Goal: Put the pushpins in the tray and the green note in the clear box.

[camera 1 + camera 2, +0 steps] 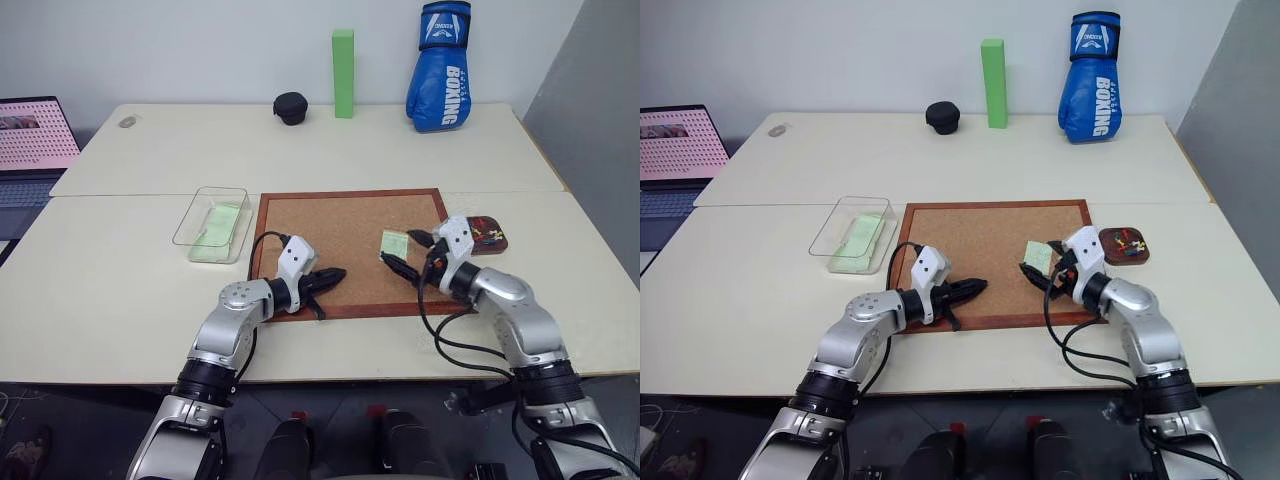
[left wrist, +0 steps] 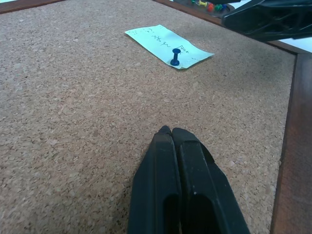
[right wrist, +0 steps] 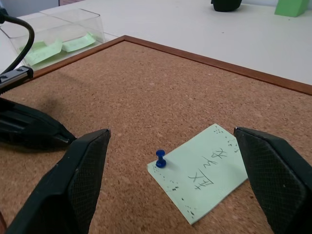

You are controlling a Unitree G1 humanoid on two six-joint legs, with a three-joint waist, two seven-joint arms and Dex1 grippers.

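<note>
One green note (image 3: 202,170) lies on the corkboard (image 1: 330,225), pinned at its corner by a blue pushpin (image 3: 160,158). The right pincer (image 3: 170,180) faces it with its fingers spread wide, one on each side of the note and pin, touching neither. The left pincer (image 2: 178,141) hovers over the bare cork nearer the board's left edge, pressed shut and holding nothing.

The step in hand looks to be pulling this last pin. The next move would call for centring the fingers on the tiny pin head, closing and lifting straight, without dragging the paper.

The tray (image 1: 495,243), just right of the board, already holds several coloured pins; the clear box (image 1: 212,222), left of the board, holds green notes.

The note carries handwriting that cannot be read. The blue glove (image 1: 440,70) at the table's back edge reads "BOXING".
</note>
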